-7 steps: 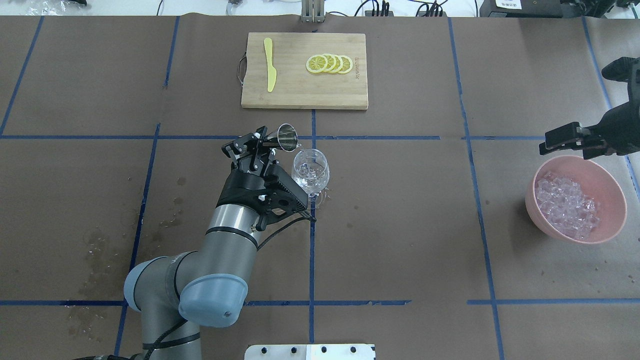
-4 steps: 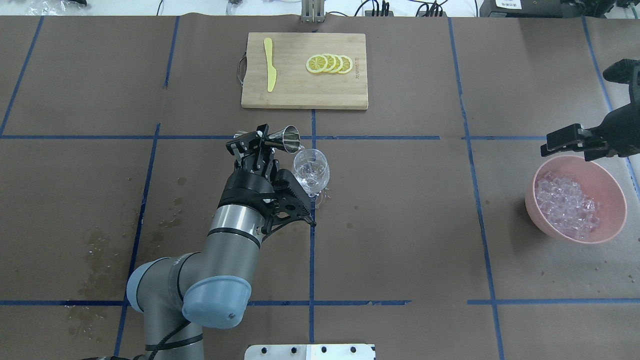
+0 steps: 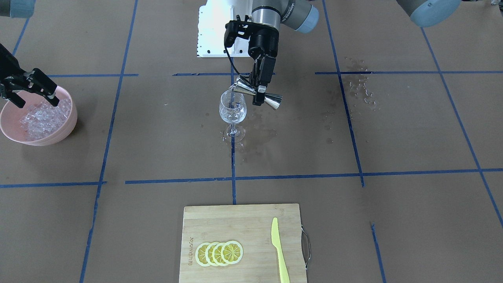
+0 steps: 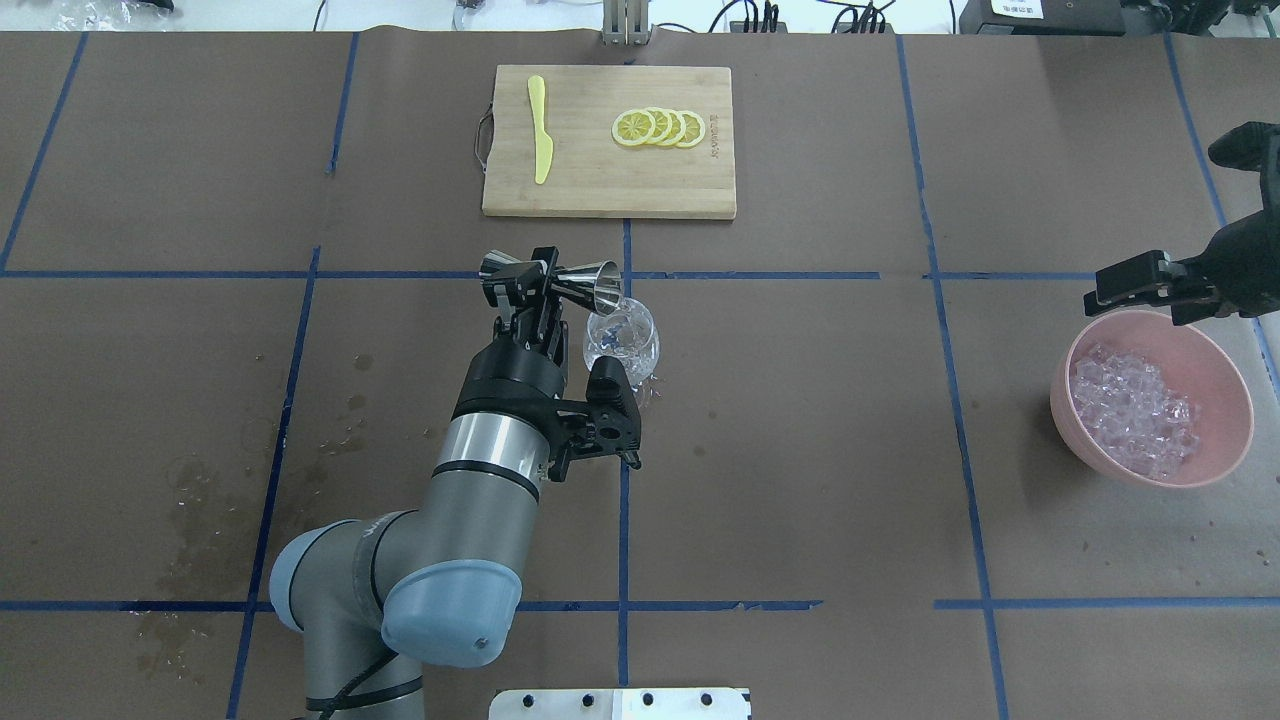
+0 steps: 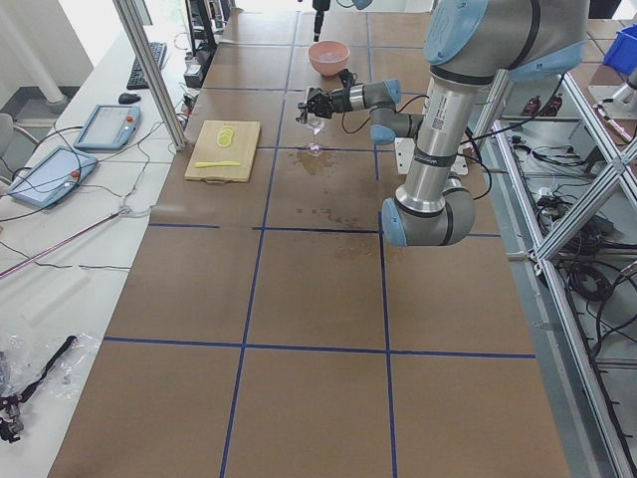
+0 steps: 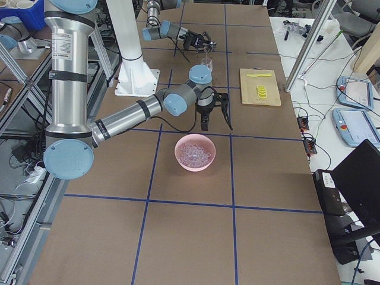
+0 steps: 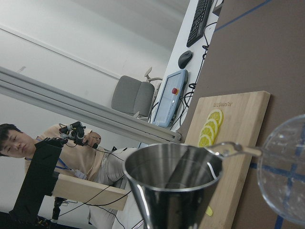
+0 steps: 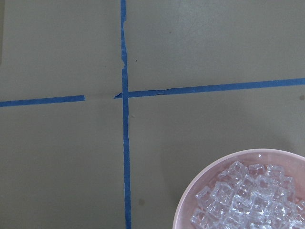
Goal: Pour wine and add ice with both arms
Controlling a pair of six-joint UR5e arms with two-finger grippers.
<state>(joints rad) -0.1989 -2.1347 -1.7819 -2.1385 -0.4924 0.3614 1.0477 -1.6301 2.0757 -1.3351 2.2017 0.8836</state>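
My left gripper point(image 4: 540, 281) is shut on the waist of a steel jigger point(image 4: 592, 283), which is tipped on its side with its mouth over the rim of a wine glass point(image 4: 622, 345). The front view shows the same gripper point(image 3: 259, 93), jigger point(image 3: 245, 89) and glass point(image 3: 232, 111). Clear wine point(image 3: 232, 115) lies in the glass bowl. In the left wrist view a thin trickle point(image 7: 236, 149) runs from the jigger point(image 7: 174, 183) toward the glass point(image 7: 286, 174). My right gripper point(image 3: 33, 96) is open and empty above the far rim of a pink bowl point(image 4: 1062, 405) of ice point(image 4: 1135, 418).
A wooden cutting board point(image 4: 608, 190) with lemon slices point(image 4: 659, 127) and a yellow knife point(image 4: 540, 128) lies beyond the glass. Wet spots point(image 3: 359, 84) mark the brown paper on my left side and around the glass foot. The white base plate point(image 3: 214, 27) is behind.
My left wrist has rolled and shifted right, which tipped the jigger further until it lies level with its mouth at the glass rim. The right gripper has barely moved.
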